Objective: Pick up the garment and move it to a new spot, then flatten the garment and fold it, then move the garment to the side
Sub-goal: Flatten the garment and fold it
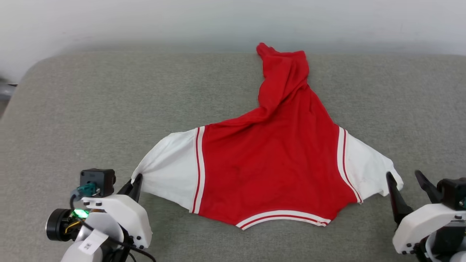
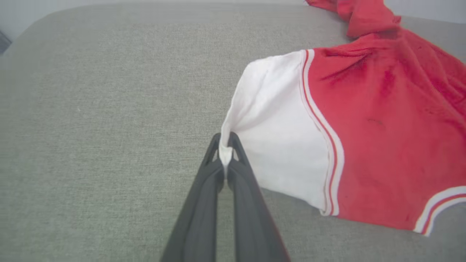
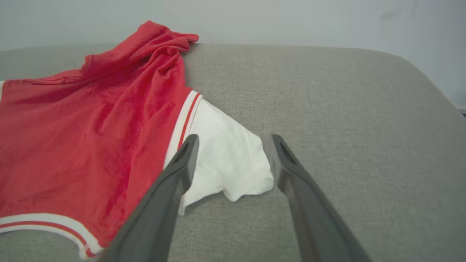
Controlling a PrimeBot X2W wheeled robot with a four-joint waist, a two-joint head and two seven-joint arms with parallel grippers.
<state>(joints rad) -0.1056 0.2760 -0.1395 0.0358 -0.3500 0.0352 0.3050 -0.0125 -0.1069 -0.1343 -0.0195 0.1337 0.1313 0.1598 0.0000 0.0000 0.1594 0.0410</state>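
Here the left hand point(image 2: 225, 141) pinches the garment point(image 1: 269, 163) by a sleeve tip (right hand point(image 3: 235, 140) spread wide).

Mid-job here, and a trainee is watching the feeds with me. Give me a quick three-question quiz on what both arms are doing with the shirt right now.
1. True or false: the left jaws are shut on the tip of one white sleeve of the garment.
2. The right jaws are: A) shut on the striped hem; B) open, straddling the other sleeve's end; C) open, far from the cloth.
3. Which part of the garment is bunched rather than flat on the grey cushion?
Key: 1 true. 2 B. 3 the red far end, by the cushion's back edge.
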